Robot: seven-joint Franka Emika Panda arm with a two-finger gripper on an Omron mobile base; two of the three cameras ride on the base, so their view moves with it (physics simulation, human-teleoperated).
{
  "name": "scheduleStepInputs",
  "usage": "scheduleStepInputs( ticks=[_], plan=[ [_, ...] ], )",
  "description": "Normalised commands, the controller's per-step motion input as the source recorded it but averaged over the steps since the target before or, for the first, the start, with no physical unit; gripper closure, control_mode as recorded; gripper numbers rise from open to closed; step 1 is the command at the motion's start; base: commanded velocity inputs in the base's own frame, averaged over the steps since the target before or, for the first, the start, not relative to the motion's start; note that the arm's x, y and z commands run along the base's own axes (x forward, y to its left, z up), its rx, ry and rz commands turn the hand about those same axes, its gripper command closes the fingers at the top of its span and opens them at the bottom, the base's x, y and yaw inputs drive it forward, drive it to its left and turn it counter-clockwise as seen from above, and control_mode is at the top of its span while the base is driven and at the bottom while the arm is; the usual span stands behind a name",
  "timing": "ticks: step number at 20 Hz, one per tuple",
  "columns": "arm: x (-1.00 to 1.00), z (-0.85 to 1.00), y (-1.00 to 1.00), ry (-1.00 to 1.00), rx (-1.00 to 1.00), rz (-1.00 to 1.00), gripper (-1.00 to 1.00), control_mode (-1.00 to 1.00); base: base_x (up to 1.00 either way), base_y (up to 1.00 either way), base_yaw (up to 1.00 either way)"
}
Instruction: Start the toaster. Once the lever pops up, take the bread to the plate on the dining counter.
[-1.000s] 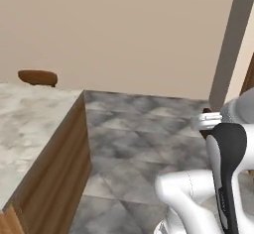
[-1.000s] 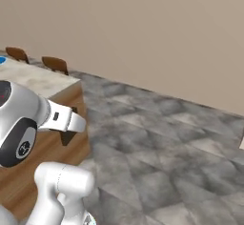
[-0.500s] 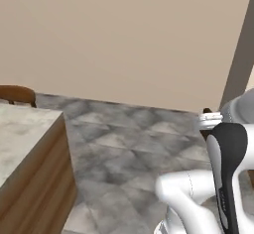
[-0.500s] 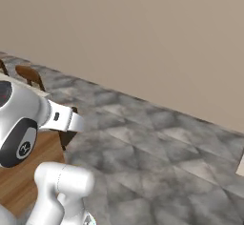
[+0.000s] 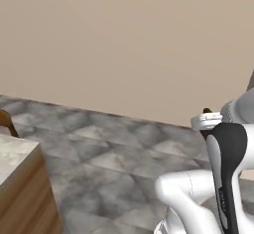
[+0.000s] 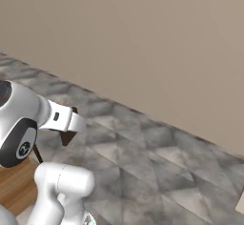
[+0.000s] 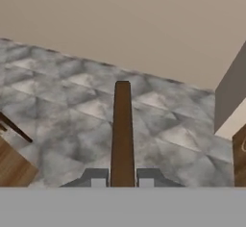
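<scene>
Bread (image 7: pixel 122 130), a thin dark-brown slice seen edge-on, stands clamped between the jaws.

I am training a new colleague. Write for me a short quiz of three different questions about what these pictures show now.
1. True or false: the gripper is shut on the bread.
2. Multiple choice: in the left base view, what stands at the lower left? A) a toaster B) a corner of the dining counter C) a sink
3. Fill in: in the hand view the bread, seen edge-on, points away from the fingertips over the grey ____ floor.

Key: 1 true; 2 B; 3 tiled.
</scene>
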Motion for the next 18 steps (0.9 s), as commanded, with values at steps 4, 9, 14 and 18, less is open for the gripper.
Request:
scheduleStepInputs(
  ticks=[4,9,14,18],
  plan=[
    [0.0,0.0,0.0,0.0,0.0,0.0,1.0,1.0,1.0,-0.69,0.23],
    [0.0,0.0,0.0,0.0,0.0,0.0,1.0,1.0,1.0,-0.59,0.37],
    [0.0,0.0,0.0,0.0,0.0,0.0,1.0,1.0,1.0,-0.35,0.59],
    [0.0,0.0,0.0,0.0,0.0,0.0,1.0,1.0,0.97,-0.24,0.67]
  ],
)
